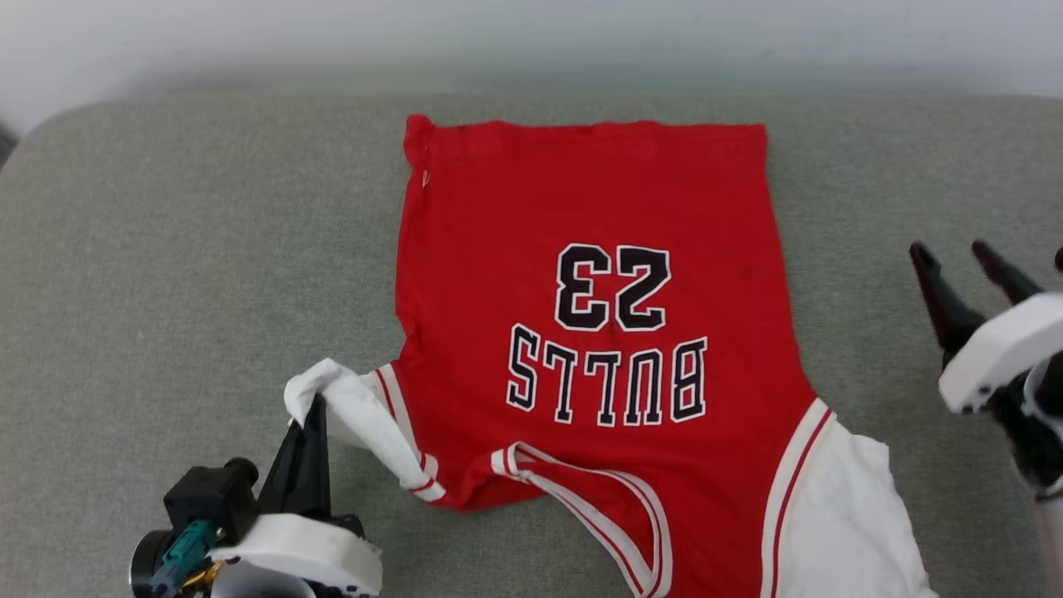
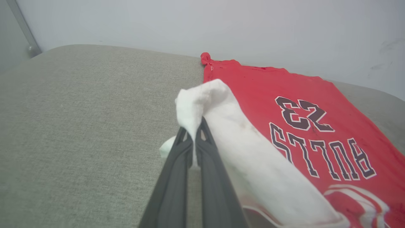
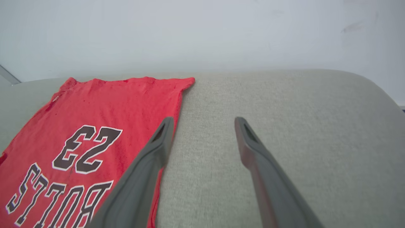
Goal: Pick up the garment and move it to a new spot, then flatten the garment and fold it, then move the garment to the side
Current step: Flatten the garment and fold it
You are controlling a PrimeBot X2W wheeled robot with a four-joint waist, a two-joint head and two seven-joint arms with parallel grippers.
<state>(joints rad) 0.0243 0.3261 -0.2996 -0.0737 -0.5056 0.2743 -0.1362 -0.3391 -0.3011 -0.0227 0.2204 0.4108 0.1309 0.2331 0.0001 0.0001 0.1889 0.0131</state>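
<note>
The garment (image 1: 598,274), a red jersey T-shirt with white sleeves and a black "23", lies spread on the grey cushion (image 1: 183,249), hem toward the far wall. My left gripper (image 1: 314,407) is shut on the bunched white sleeve (image 1: 349,407) at the shirt's near left, lifting it slightly; the left wrist view shows the sleeve (image 2: 202,104) pinched between the closed fingers (image 2: 193,136). My right gripper (image 1: 948,249) hangs open to the right of the shirt, above bare cushion, holding nothing. In the right wrist view its spread fingers (image 3: 202,122) frame cushion beside the shirt's edge (image 3: 95,120).
A pale wall (image 1: 531,41) runs behind the cushion's far edge. The other white sleeve (image 1: 847,515) lies crumpled at the near right. Bare cushion (image 3: 300,120) extends left and right of the shirt.
</note>
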